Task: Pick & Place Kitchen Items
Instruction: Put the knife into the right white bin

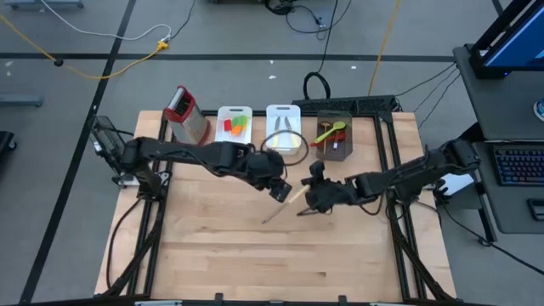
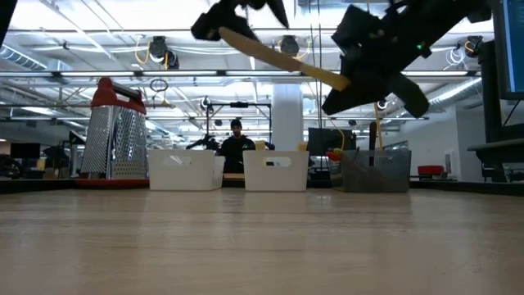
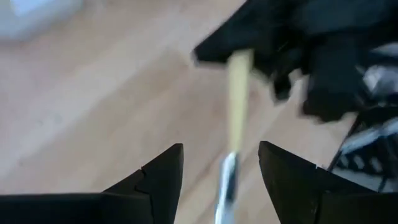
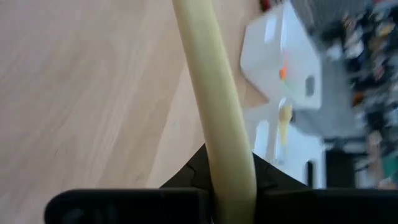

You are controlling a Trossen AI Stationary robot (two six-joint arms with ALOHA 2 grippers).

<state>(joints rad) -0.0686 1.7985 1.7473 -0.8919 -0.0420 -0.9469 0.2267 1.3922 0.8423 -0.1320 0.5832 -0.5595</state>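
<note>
Two grippers are meeting mid-bench on one utensil, looks like a handoff. The right gripper (image 1: 316, 197) is pinched tight on the cream handle of a knife (image 1: 286, 204); its wrist view shows the handle wedged between its pressed-together fingers (image 4: 186, 177). The left gripper (image 1: 276, 185) sits right at the other end with its fingers (image 3: 163, 174) spread, and the thin metal blade runs below their tips without either one obviously touching it. That view is smeared, so I wouldn't swear there's no contact.

The knife hangs well clear of the wood, tilted, about central and a bit toward the far edge.

Moving outward, along the far edge there's a steel grater (image 1: 187, 116) nearer the far-left corner, then two white bins (image 1: 235, 111), one with orange and green spatulas (image 1: 235, 127), then a dark bin (image 1: 334, 136) holding a green spoon (image 1: 331, 132).

Handling-wise I'd call the knife light and rigid, no flex to worry about. The rounded handle seems smooth and could twist in a pinch, and the blade is narrow and slick. I'd grab the handle close to the blade.
</note>
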